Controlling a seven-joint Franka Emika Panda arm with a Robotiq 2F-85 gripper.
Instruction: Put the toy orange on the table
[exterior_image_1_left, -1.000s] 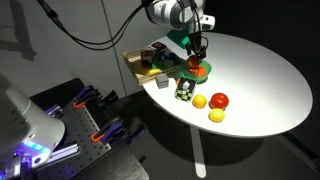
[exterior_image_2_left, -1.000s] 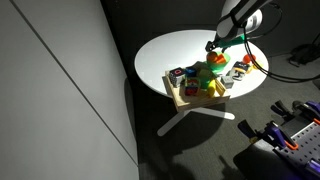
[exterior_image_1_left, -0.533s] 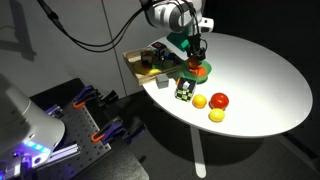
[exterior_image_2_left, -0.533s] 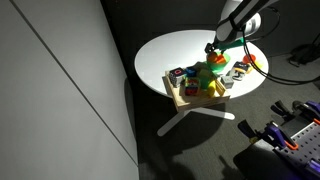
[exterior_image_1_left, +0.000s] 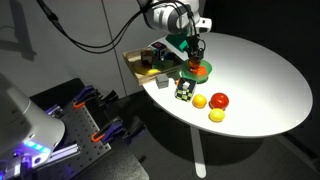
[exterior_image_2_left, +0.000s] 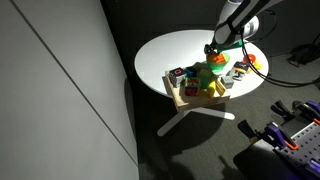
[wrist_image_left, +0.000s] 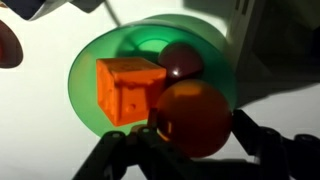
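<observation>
In the wrist view the toy orange (wrist_image_left: 192, 118) is a deep-orange ball lying at the near edge of a green bowl (wrist_image_left: 90, 70). My gripper (wrist_image_left: 198, 125) is shut on it, with one black finger pressed against each side. An orange cube (wrist_image_left: 128, 88) and a dark red round piece (wrist_image_left: 182, 60) share the bowl. In an exterior view the gripper (exterior_image_1_left: 197, 60) reaches down into the bowl and the toy orange (exterior_image_1_left: 201, 70), near the edge of the round white table (exterior_image_1_left: 265, 80). From the opposite side the gripper (exterior_image_2_left: 215, 50) hangs over the table (exterior_image_2_left: 180, 48).
A wooden box of toys (exterior_image_1_left: 150, 62) stands beside the bowl, with a small block (exterior_image_1_left: 184, 90) in front of it. A yellow-orange fruit (exterior_image_1_left: 199, 101), a red fruit (exterior_image_1_left: 219, 100) and a yellow fruit (exterior_image_1_left: 216, 116) lie on the tabletop. The box (exterior_image_2_left: 195, 90) is at the table's rim.
The arm stays over the green bowl in nearly the same place. The fingers have drawn in and now grip the toy orange.
</observation>
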